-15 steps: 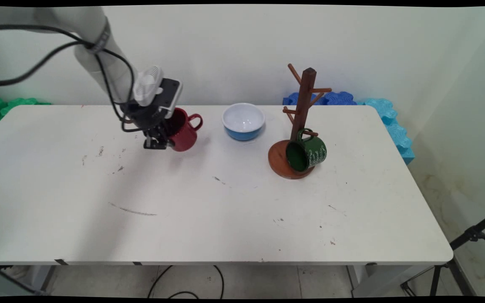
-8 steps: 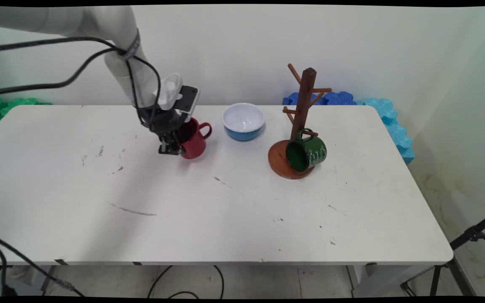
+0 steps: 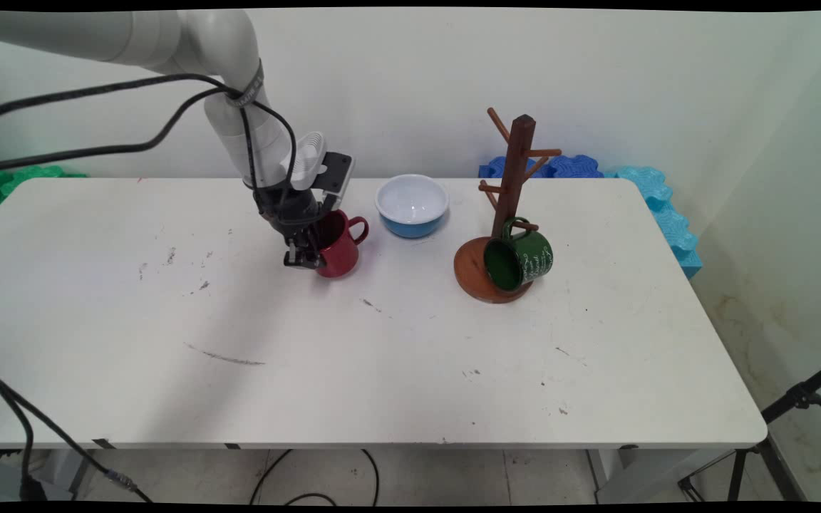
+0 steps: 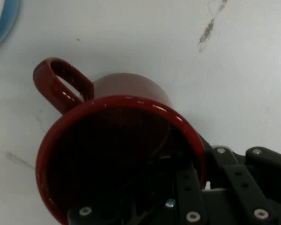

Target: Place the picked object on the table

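End effector [image 3: 305, 254] is clamping the red mug's [image 3: 338, 246] rim, 1 finger inside | blue bowl [image 3: 412, 205] sitting near | risk: thin rim grip slipping, mug tipping onto counter [image 3: 382, 356].

The red mug [image 3: 339, 246], clamped at its rim by the gripper [image 3: 303, 255], has been carried rightward, nearer the blue bowl [image 3: 412, 206].

Soft, even light fills the room; the tabletop [image 3: 410, 370] carries only faint, diffuse shadows. In the hand view small glints mark the red mug's [image 4: 126, 140] glossy rim, whose inside is dark.
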Robot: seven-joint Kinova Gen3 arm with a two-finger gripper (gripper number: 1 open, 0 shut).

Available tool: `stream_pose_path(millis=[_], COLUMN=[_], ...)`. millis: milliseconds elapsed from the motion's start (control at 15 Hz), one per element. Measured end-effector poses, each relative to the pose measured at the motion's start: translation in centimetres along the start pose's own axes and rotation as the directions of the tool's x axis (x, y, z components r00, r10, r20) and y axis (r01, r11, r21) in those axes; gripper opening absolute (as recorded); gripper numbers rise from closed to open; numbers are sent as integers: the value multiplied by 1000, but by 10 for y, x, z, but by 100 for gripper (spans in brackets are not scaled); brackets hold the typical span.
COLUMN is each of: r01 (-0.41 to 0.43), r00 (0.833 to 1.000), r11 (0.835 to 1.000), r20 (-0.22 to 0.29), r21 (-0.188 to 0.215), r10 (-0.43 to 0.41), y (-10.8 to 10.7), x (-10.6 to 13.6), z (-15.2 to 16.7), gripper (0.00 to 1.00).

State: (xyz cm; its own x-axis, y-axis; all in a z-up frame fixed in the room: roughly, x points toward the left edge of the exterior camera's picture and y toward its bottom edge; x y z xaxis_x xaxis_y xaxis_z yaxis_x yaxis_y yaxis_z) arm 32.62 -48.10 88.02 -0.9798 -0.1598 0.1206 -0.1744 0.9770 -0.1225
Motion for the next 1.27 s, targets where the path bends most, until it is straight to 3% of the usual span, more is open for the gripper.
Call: stream_pose_path(millis=[733,800,1267], r01=[19,22,40], r00=[1000,1000,998], r11=[1000,999,999], r20=[-11,-15,-54], r21=[-23,-24,-13], r10=[-19,-22,-41], y=[-7,-7,-10], x=[7,8,14], z=[12,12,12], gripper=[0,100,100])
